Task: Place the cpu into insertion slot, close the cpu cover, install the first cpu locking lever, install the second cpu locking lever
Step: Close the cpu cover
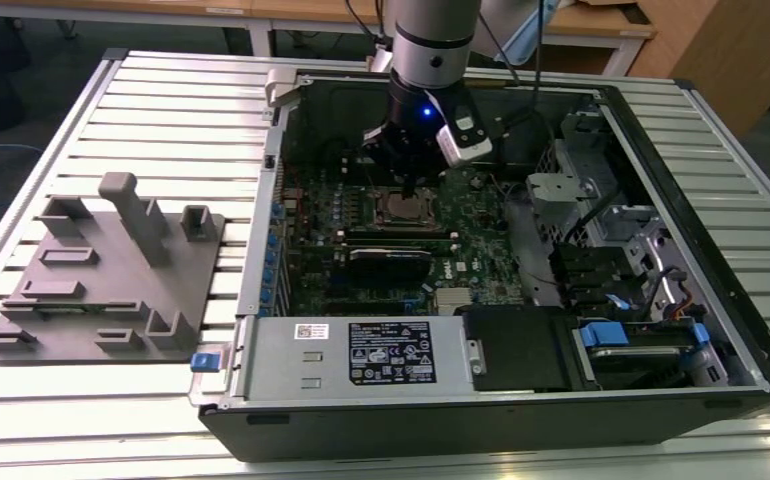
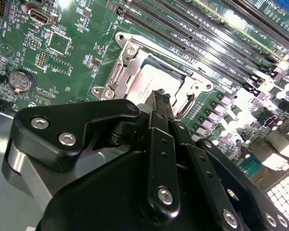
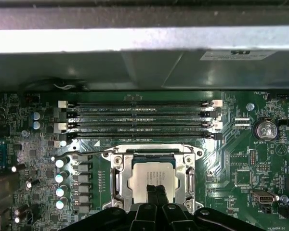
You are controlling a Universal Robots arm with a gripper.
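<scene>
The cpu [image 3: 151,179] lies in the insertion slot, its dull metal top facing up on the green board [image 3: 236,163]. The silver cpu cover [image 3: 116,179] lies flat around it, with the chip showing through its window; the slot itself is hidden beneath them. My gripper [image 3: 154,189] is shut, its two black fingers pressed together with nothing between them, tips right over the chip's near edge. In the second wrist view the gripper [image 2: 159,95] points down at the cpu [image 2: 151,77] inside the cover [image 2: 119,72]. The exterior view has the gripper [image 1: 412,186] just above the cpu [image 1: 403,210].
Long black memory slots [image 3: 139,120] run beside the socket, and a coin battery [image 3: 266,129] sits off to one side. The open case [image 1: 265,230] walls the board in. A grey labelled box [image 1: 358,355] and drive bays [image 1: 599,240] crowd it. A grey fixture [image 1: 105,270] stands at the exterior view's left.
</scene>
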